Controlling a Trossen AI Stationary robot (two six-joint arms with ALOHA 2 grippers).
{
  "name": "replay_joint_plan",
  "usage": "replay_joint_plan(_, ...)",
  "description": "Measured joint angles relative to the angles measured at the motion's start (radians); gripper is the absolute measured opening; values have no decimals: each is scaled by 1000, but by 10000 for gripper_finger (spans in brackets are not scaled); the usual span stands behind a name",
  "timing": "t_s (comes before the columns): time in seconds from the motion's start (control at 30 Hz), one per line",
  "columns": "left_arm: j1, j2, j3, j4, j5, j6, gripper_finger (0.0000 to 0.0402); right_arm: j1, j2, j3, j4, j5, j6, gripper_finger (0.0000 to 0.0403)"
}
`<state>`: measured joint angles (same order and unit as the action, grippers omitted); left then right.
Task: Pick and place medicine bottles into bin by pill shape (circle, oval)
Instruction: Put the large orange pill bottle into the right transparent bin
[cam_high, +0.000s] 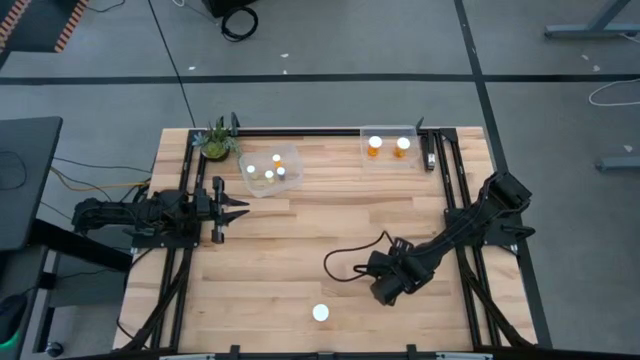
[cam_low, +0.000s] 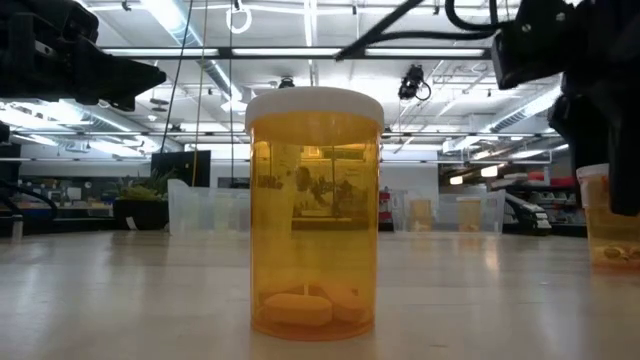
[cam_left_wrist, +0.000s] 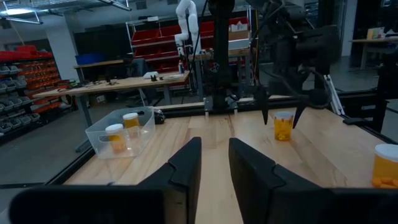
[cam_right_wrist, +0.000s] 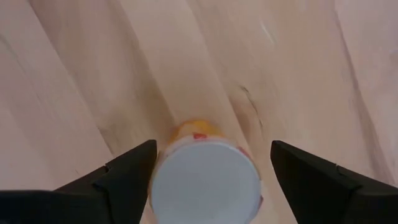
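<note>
An orange bottle with a white cap (cam_right_wrist: 205, 186) stands upright on the table. My right gripper (cam_right_wrist: 212, 146) is open above it, pointing down, with one finger on each side of the cap and not touching. This shows in the left wrist view (cam_left_wrist: 283, 124); in the high view the gripper (cam_high: 385, 288) hides the bottle. A second orange bottle (cam_high: 320, 313) stands near the front edge, close up in the low view (cam_low: 315, 210), with oval pills at its bottom. My left gripper (cam_high: 238, 208) waits mostly closed and empty at the table's left.
A clear bin (cam_high: 270, 170) at the back left holds several small bottles. A clear bin (cam_high: 390, 147) at the back right holds two orange bottles. A small plant (cam_high: 215, 143) stands at the back left corner. A black cable (cam_high: 345, 258) lies beside my right gripper.
</note>
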<state>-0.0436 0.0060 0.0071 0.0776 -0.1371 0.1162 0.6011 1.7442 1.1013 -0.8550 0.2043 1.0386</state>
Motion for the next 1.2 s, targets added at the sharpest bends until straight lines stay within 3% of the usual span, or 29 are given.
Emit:
replay_joint_plan(0.53, 0, 0, 0, 0, 0, 0, 88, -33, -1, -18, -32, -68, -38, 221)
replay_joint_plan(0.87, 0, 0, 0, 0, 0, 0, 94, -183, -1, 56, -247, -40, -185, 231)
replay_joint_plan(1.2, 0, 0, 0, 0, 0, 0, 89, -406, -1, 118, -486, 116, -331, 227)
